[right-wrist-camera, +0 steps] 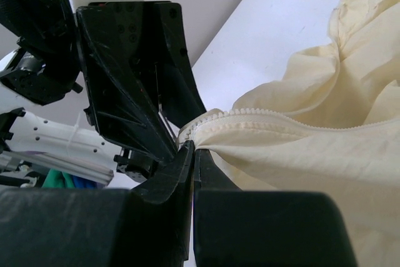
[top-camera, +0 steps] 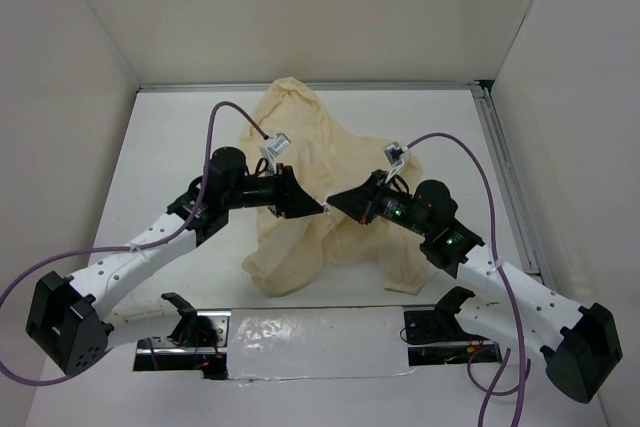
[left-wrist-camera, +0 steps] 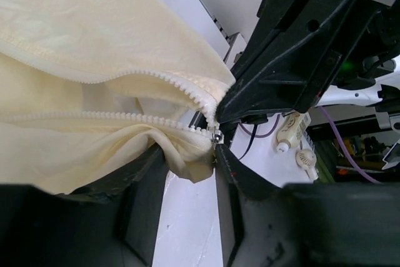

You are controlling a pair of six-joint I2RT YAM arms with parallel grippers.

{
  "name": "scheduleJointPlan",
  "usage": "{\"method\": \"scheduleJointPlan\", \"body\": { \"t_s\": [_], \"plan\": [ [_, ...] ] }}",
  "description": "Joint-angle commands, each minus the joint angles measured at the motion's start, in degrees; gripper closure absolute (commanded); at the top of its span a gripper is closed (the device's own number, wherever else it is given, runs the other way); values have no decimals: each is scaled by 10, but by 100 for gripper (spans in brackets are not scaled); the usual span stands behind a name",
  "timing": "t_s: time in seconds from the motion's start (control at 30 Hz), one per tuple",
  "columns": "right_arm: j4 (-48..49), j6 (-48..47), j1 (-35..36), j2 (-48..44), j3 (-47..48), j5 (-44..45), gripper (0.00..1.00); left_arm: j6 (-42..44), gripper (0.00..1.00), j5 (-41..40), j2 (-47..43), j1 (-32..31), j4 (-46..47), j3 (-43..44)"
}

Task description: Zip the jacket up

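The jacket [top-camera: 305, 147] lies crumpled mid-frame on the table [top-camera: 170, 147]. The right gripper [right-wrist-camera: 192, 149] is pinched tight on the end of the zipper [left-wrist-camera: 125, 117]. The left gripper [left-wrist-camera: 187, 167] meets it there, fingers half apart with fabric hanging between them.

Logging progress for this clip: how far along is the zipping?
Done: both tooth rows meet in the slider at the zipper's end. In hand: the right pincer is shut on the jacket there; the left pincer stands open around the fabric beside it. Left: the rows gape apart beyond the slider, so nearly the whole zip.
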Motion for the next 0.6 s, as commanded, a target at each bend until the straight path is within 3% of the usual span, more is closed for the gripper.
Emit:
{"method": "scheduleJointPlan", "body": {
  "t_s": [0.0, 0.2, 0.3, 0.43, 0.47, 0.57],
  "plan": [
    [10, 4, 7, -4, 26, 26, 100, -8, 53, 22, -6, 3, 43, 20],
    [6, 2, 7, -2, 24, 41, 100, -10, 45, 38, -22, 4, 57, 3],
    [-1, -2, 7, -4, 27, 44, 100, -14, 46, 32, -28, 5, 58, 1],
    [0, 1, 7, -5, 27, 43, 100, -21, 62, 31, -22, 6, 63, 4],
    [5, 3, 7, -5, 27, 41, 100, -21, 71, 32, -20, 7, 62, 6],
    [25, 9, 11, 2, 27, 32, 100, -23, 74, 38, -1, 7, 60, 14]
  ]
}}
